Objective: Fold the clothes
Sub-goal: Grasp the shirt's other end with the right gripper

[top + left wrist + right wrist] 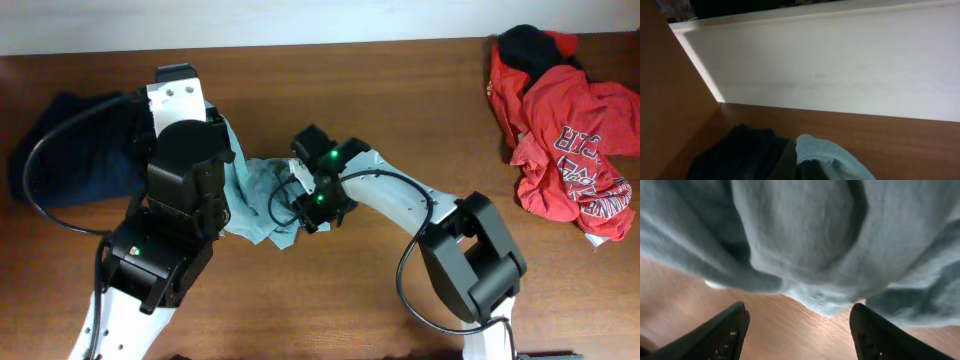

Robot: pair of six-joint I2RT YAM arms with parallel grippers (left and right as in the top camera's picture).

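Note:
The pale grey-blue T-shirt (255, 190) lies bunched at the table's middle, partly under my left arm (185, 165). In the left wrist view a fold of it (832, 157) is raised right at the jaws, so the left gripper is shut on it, with its fingers hidden. My right gripper (797, 311) is open, its two dark fingers (722, 332) wide apart over bare wood, with the shirt's hem (817, 300) just ahead. From above, the right gripper (297, 205) sits at the shirt's right edge. A dark navy garment (70, 150) lies at the left.
Red T-shirts with white lettering (570, 140) are heaped at the back right, a black piece (530, 45) on top. A white wall (840, 65) runs along the table's far edge. My right arm (470, 255) reaches in from the front right.

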